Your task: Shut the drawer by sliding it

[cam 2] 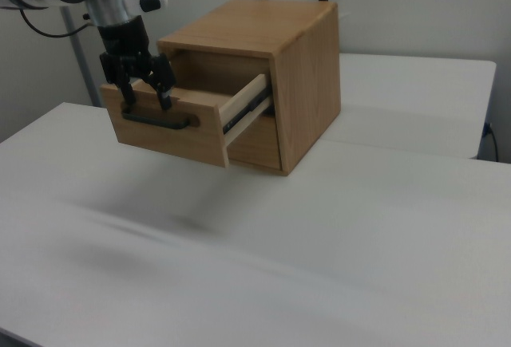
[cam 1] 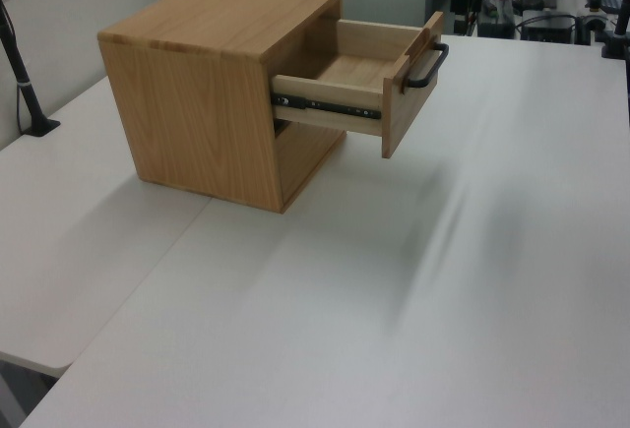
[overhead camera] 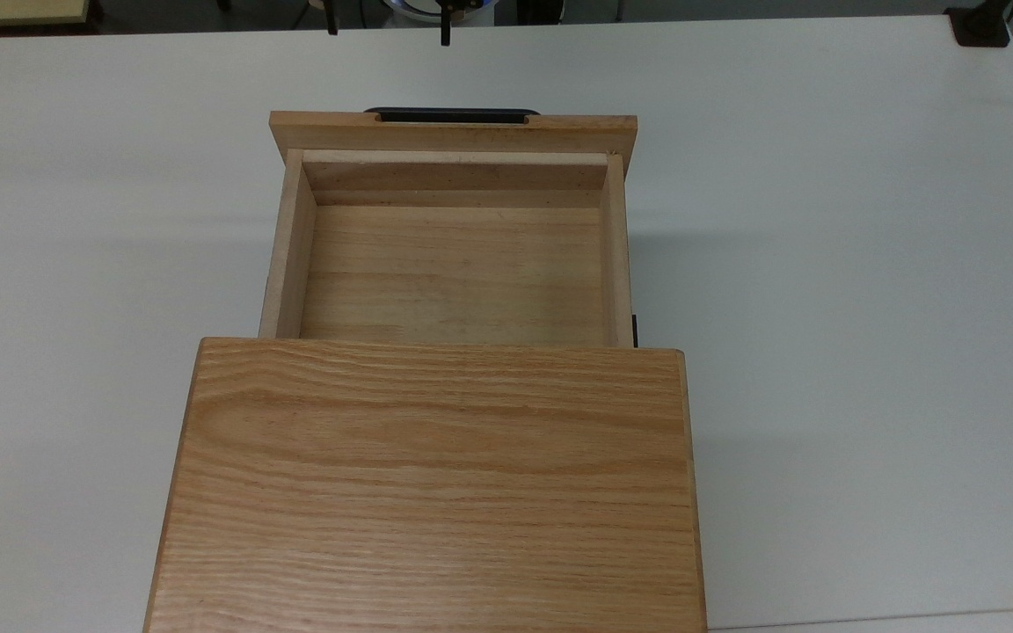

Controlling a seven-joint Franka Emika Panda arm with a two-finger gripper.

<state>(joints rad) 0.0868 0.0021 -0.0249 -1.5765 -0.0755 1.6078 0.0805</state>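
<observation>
The drawer (overhead camera: 454,264) stands pulled far out of the oak-grain cabinet (overhead camera: 432,483), its empty box open to the top view and its front panel reaching toward the table's (overhead camera: 823,264) far edge in the top view. In the left view the black slide rail (cam 1: 325,106) along its side is bared, which shows how far it has to travel back. The handle (cam 2: 157,119) sits on the outer face of the panel. In the right view the gripper (cam 2: 145,100) hangs in front of that panel with its fingers spread apart, empty, the tips reaching down to the handle; whether they touch it I cannot tell. Standing there, it looks placed to press the front inward, so the closing push seems not yet begun.
</observation>
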